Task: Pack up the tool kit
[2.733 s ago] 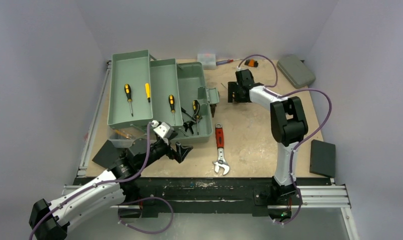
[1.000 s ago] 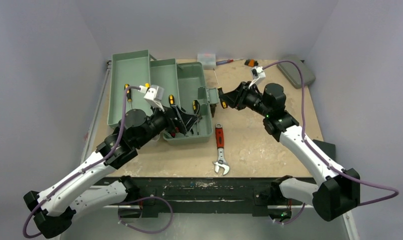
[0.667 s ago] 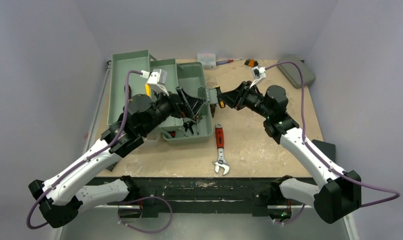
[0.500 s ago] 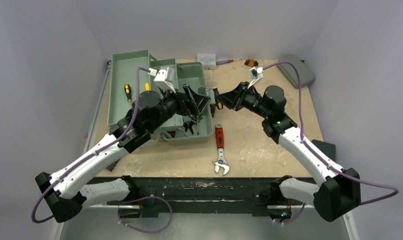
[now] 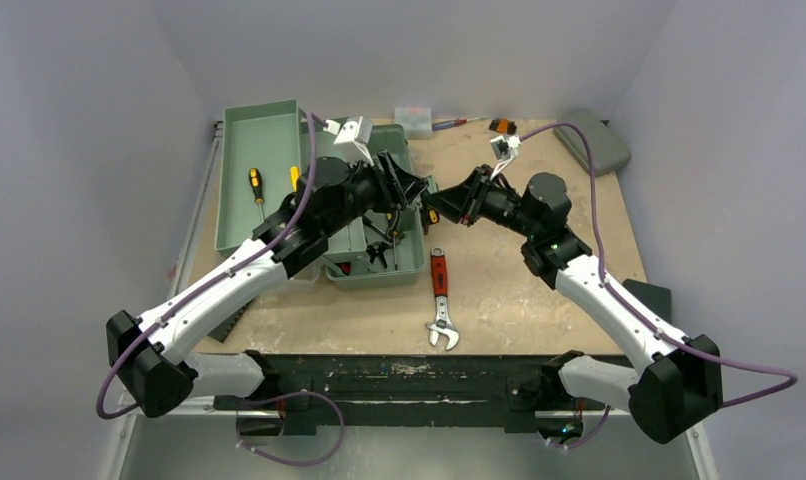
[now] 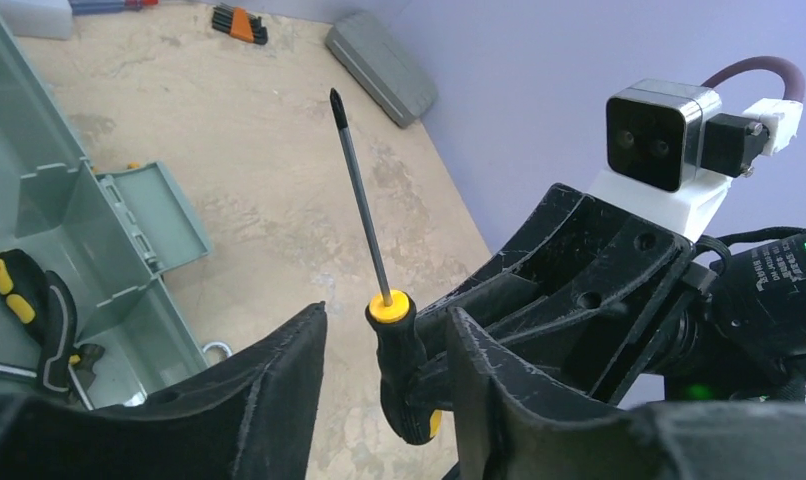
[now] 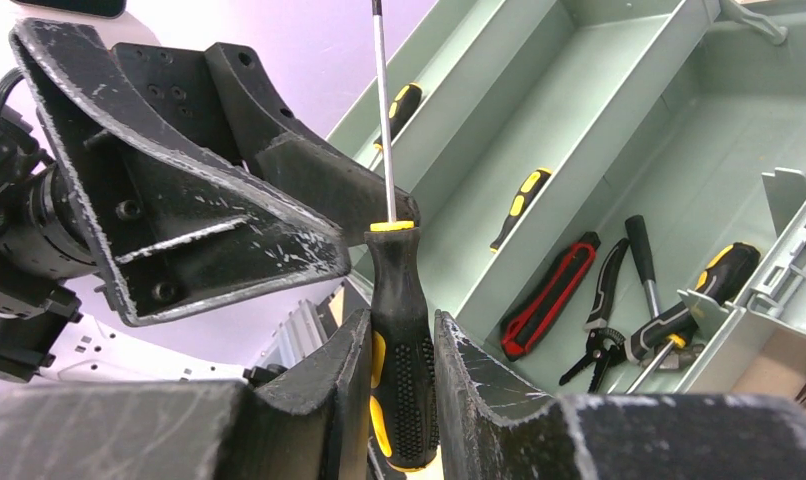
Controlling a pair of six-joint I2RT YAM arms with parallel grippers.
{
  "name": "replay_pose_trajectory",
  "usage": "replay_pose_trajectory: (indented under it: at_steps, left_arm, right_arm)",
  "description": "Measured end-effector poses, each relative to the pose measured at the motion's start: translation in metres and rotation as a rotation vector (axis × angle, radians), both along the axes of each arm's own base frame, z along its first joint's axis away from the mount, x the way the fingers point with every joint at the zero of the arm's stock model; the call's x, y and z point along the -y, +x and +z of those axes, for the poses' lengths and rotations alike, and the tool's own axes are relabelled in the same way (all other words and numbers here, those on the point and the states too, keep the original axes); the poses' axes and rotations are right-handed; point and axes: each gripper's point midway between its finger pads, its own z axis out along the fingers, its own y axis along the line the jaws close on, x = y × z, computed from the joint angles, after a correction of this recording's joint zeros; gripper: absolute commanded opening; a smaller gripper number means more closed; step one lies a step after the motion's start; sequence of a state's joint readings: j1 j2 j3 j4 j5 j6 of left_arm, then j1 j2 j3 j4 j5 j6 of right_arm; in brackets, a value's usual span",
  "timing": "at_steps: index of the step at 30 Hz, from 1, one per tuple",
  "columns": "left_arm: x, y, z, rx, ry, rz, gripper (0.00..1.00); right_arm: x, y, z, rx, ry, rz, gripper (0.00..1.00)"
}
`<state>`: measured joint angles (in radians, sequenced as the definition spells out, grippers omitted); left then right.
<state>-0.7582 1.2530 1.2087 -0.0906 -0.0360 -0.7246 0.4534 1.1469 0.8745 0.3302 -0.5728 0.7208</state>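
Pale grey walls close in a tan, scuffed tabletop (image 5: 509,290). At the upper left of the overhead view the green toolbox (image 5: 264,135) lies open, its trays folded out, with several small screwdrivers (image 5: 256,185), pliers (image 7: 601,335) and a red knife (image 7: 549,295) in its compartments. Both arms meet just right of the box, near the upper middle of that view. The right gripper (image 7: 401,335) is clenched on the black-and-yellow handle of a long screwdriver (image 6: 399,375), held in the air with its shaft pointing up in both wrist views. The left gripper (image 6: 387,318) straddles the same handle, its jaws apart, with a gap showing on one side. A red-handled wrench (image 5: 440,300) lies on the tabletop below them. A flat grey case (image 5: 591,140) sits at the upper right.
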Motion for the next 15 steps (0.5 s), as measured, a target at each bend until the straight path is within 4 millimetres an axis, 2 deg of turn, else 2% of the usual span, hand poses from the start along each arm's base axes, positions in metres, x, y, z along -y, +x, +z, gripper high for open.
replay_pose_trajectory:
  at_steps: [6,8,9,10,11,13,14,15]
  left_arm:
    - [0.012,0.001,-0.008,-0.035,-0.019,-0.042,0.42]
    - [0.016,0.0,-0.012,-0.057,-0.027,-0.054,0.32]
    - [0.018,0.001,-0.013,-0.061,-0.031,-0.058,0.23]
    - [0.019,0.001,-0.013,-0.065,-0.039,-0.057,0.12]
    - [0.019,0.003,-0.014,-0.066,-0.043,-0.054,0.03]
    - [0.019,0.004,-0.015,-0.071,-0.053,-0.051,0.0]
    - [0.019,0.005,-0.015,-0.069,-0.052,-0.051,0.0]
    - [0.018,0.006,-0.015,-0.068,-0.052,-0.049,0.0]
  right_arm:
    - [-0.002,-0.001,-0.001,0.0,0.0,0.008,0.01]
    - [-0.003,0.0,-0.003,-0.003,-0.002,0.01,0.01]
    - [-0.004,0.001,-0.004,-0.006,-0.004,0.01,0.01]
    - [-0.004,0.001,-0.005,-0.008,-0.006,0.011,0.05]
    - [-0.005,0.001,-0.005,-0.007,-0.005,0.015,0.15]
    - [-0.006,0.001,-0.005,-0.003,-0.004,0.021,0.39]
    - [-0.007,0.001,-0.006,-0.004,-0.005,0.022,0.47]
    - [-0.007,0.002,-0.006,-0.003,-0.006,0.02,0.51]
